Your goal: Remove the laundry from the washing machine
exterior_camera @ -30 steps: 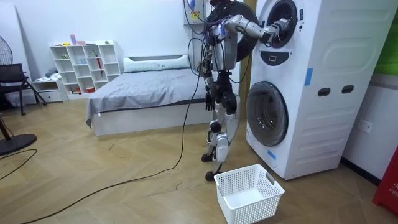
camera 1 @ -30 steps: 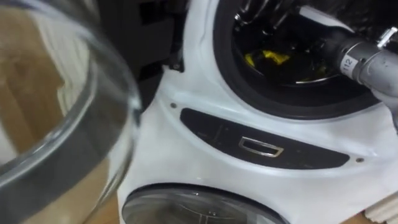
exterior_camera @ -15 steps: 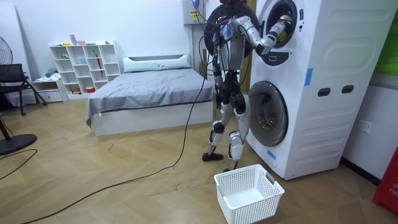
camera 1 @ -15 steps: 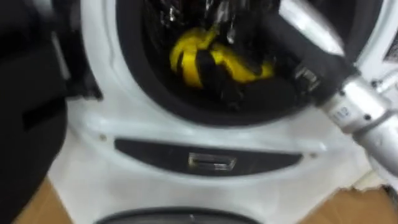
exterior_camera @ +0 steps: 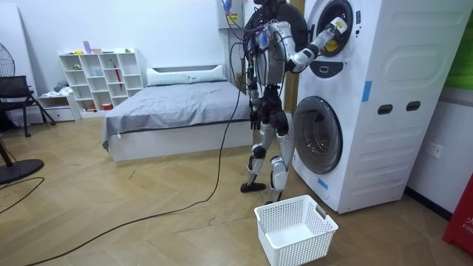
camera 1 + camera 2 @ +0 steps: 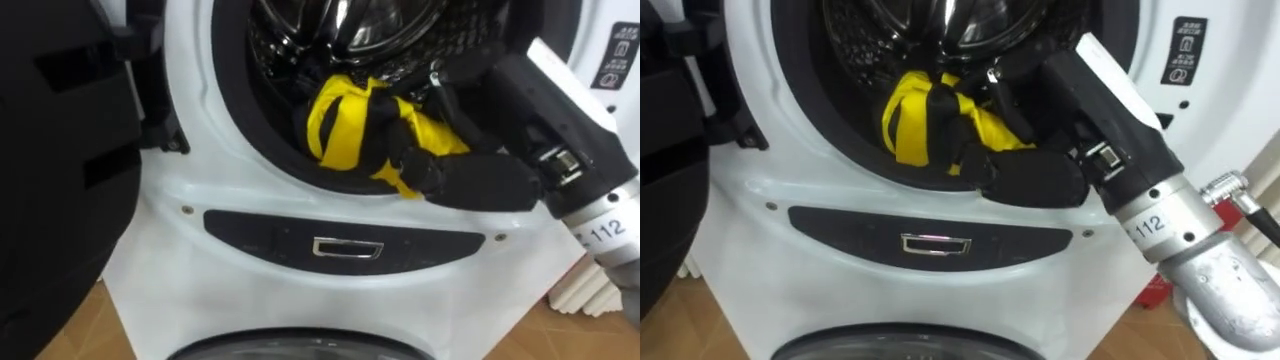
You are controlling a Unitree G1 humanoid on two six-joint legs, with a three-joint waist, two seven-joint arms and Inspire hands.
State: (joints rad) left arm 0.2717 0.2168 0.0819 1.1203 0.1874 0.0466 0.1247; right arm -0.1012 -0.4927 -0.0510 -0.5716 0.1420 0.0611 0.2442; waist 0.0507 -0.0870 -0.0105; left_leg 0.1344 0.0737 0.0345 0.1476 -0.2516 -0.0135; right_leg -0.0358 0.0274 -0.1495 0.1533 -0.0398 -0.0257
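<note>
The right hand reaches into the open upper drum, its fingers curled tight around a yellow garment at the drum's front lip.

- The right hand was matte black, with a boxy black wrist block behind it.
- A small metal clasp sat on the side of that block.
- The forearm was a silver-grey tube with a white label printed in black digits.
- In the room view, the torso was silver and dark, draped in dark cables.
- The legs were dark, with pale shin covers.
</note>
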